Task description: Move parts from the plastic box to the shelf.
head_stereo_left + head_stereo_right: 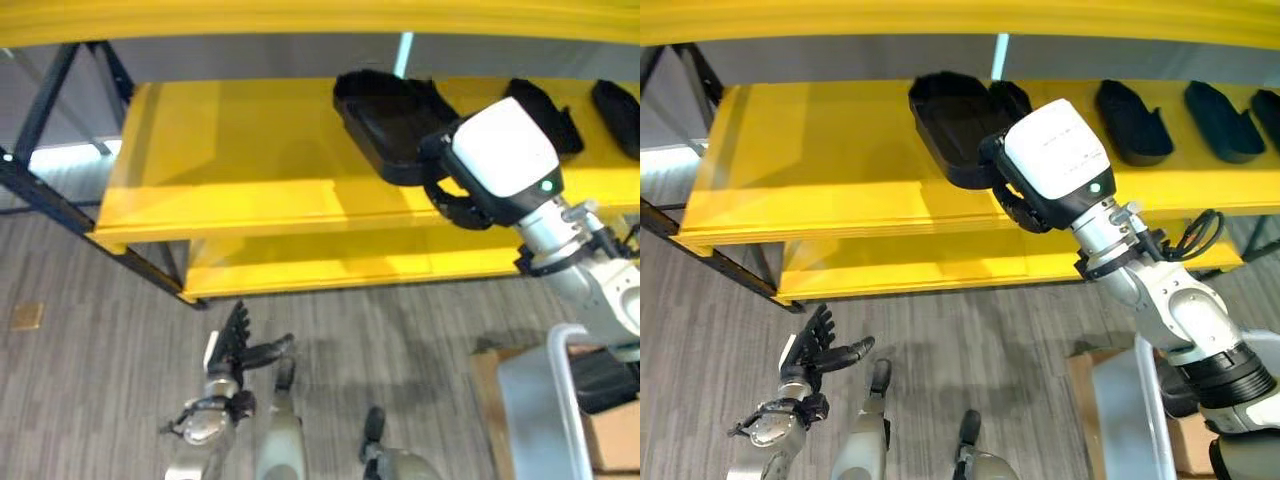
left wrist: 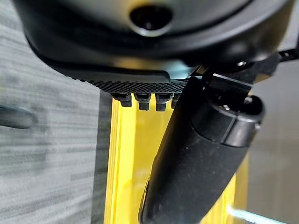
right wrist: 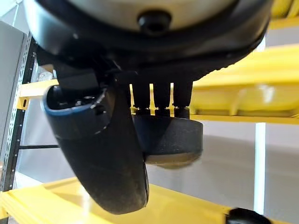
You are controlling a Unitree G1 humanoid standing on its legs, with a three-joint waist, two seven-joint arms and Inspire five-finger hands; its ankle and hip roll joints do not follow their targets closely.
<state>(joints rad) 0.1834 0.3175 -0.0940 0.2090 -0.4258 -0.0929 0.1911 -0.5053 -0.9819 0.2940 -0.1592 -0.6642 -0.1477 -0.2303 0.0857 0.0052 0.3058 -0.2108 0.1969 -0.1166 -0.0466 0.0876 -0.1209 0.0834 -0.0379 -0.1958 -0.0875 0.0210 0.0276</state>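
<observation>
Placing is the step I read here: my right hand (image 1: 1015, 195) is up at the yellow shelf (image 1: 830, 170), its fingers curled round the near rim of a black part (image 1: 950, 125) that sits at about twelve o'clock in my head view. In the right wrist view the fingers (image 3: 161, 100) hook over the part's dark edge with the thumb (image 3: 107, 158) standing alongside, so I count it as gripping. I cannot tell whether the part's base is resting on the board or held just clear of it.

More black parts (image 1: 1135, 120) lie in a row along the same shelf out toward two o'clock, well apart from the one in hand. The plastic box (image 1: 1120, 410) shows its pale wall down at four o'clock, near the floor; what remains inside is hidden from me.

My left hand (image 1: 820, 350) hangs idle at eight o'clock over the carpet, fingers straight and spread, holding nothing.

Next I would settle the part flat on the board, loosen the fingers, and draw back without dragging the rim.
</observation>
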